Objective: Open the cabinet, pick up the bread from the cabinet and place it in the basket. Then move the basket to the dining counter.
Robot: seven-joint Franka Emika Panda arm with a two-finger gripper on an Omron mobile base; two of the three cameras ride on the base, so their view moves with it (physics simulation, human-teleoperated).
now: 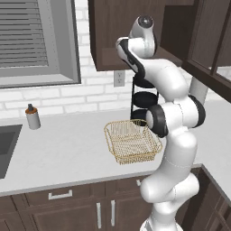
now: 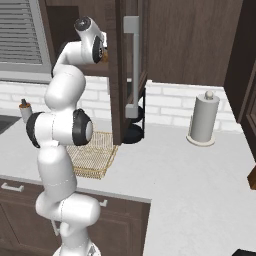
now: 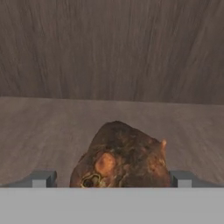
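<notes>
So the cabinet (image 2: 131, 70) stood open and the spread, empty gripper (image 3: 113, 178) straddled the bread (image 3: 121, 155) on its shelf; grasping, dropping it into the basket (image 1: 131, 140) below, and carrying that away remained.

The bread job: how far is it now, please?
Done: the cabinet door stands open. In hand: the open fingers sit either side of the bread on the shelf, not yet closed on it. Left: lift it, put it in the basket on the worktop, carry that to the dining counter.
</notes>
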